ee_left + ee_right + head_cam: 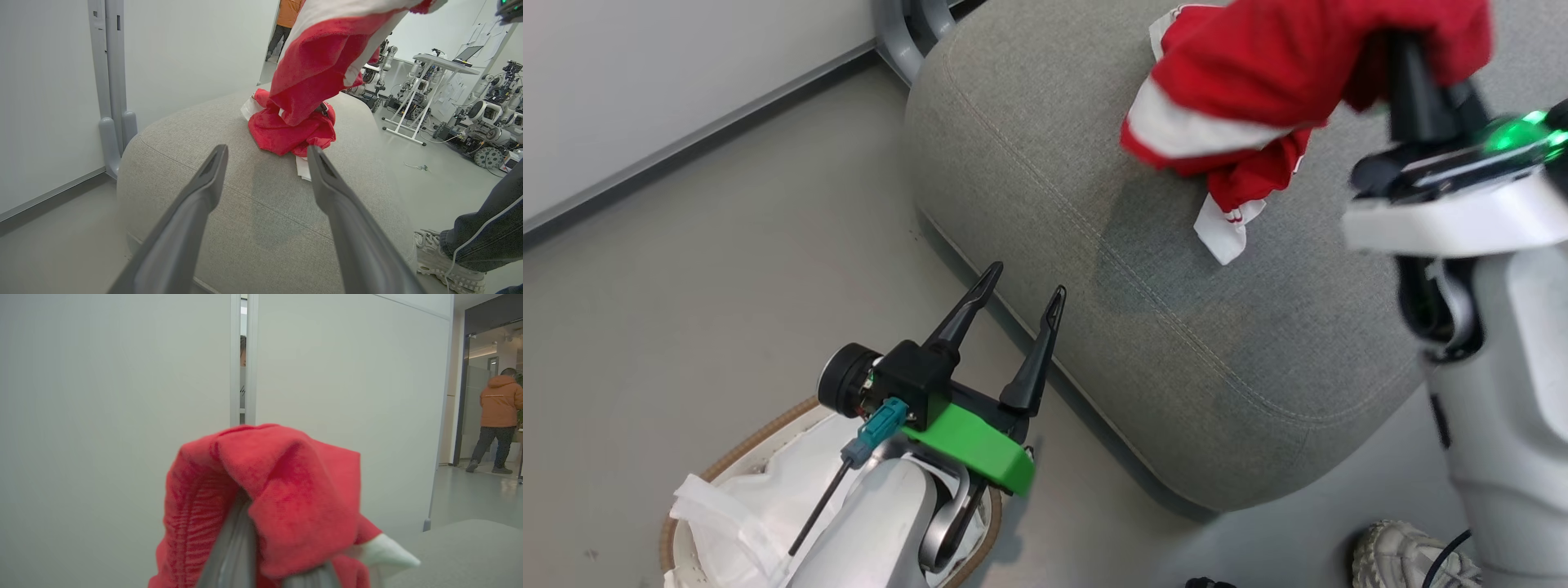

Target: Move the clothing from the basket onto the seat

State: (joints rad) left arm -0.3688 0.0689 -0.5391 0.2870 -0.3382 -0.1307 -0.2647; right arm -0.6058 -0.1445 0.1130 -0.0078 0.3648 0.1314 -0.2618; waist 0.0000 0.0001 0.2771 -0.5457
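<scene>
The red clothing [1258,73] with white trim hangs from my right gripper [1409,57], which is shut on it above the grey seat [1176,327]. In the left wrist view the clothing [310,81] trails down and its lower end rests bunched on the seat [245,212]. The right wrist view has the clothing [286,498] draped over my fingers [233,547], hiding their tips. My left gripper [1025,282] is open and holds nothing, hovering past the basket [743,445] at the seat's near edge. From its own wrist, the left gripper [267,152] points at the seat.
A crumpled white liner sheet [752,498] fills the basket. A person's shoe [1396,555] and trouser leg [486,228] stand close to the seat's right side. A wall and grey post [110,81] lie behind the seat. Other robots [482,122] stand farther off.
</scene>
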